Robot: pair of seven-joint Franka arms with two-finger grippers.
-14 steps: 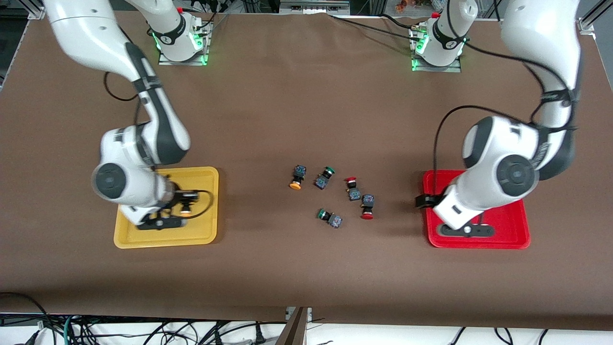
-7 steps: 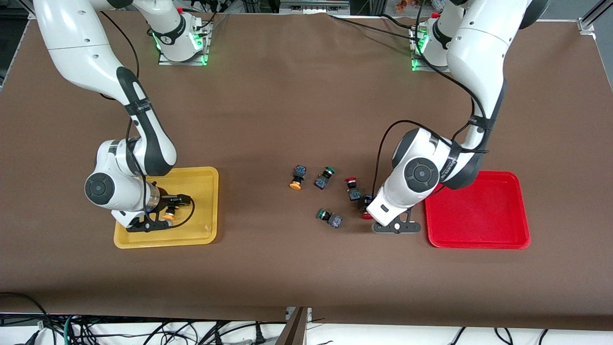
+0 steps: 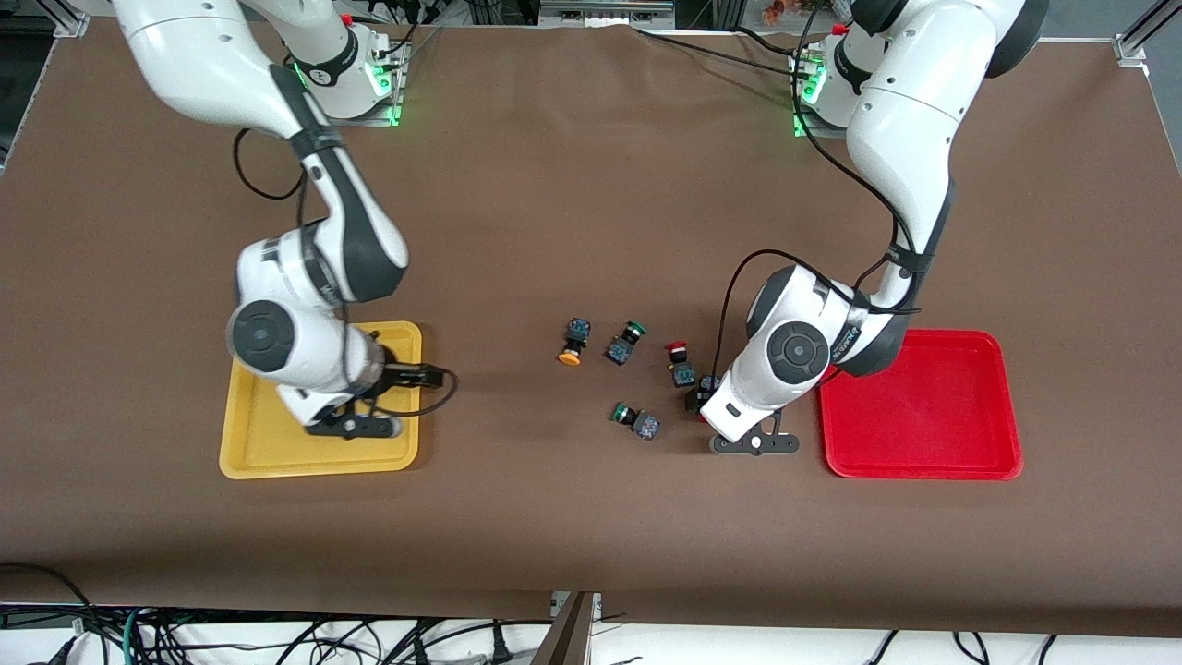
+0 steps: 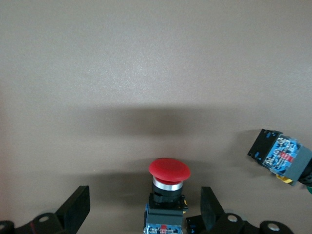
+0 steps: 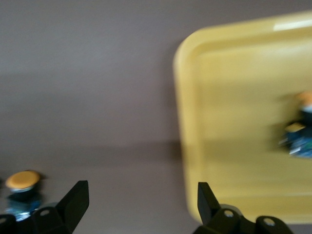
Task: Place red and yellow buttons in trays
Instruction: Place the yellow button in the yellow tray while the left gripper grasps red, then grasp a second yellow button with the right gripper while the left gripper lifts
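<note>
The left hand [image 4: 146,222], fingers spread, straddles a red-capped button [image 4: 168,183] on the desk [image 3: 591,517], at nine o'clock from the empty red tray [image 3: 923,462]. It must come down further to clench and lift. The right hand [image 5: 141,214], released, hovers at the yellow tray [image 3: 249,462], where one yellow-capped button [image 5: 300,131] lies; another yellow button [image 3: 572,344] waits mid-desk.

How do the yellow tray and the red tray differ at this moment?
The yellow tray holds one button; the red tray holds none. The open right gripper is over the yellow tray; the open left gripper is beside the red tray, over a red button. Both are shallow rectangles.
</note>
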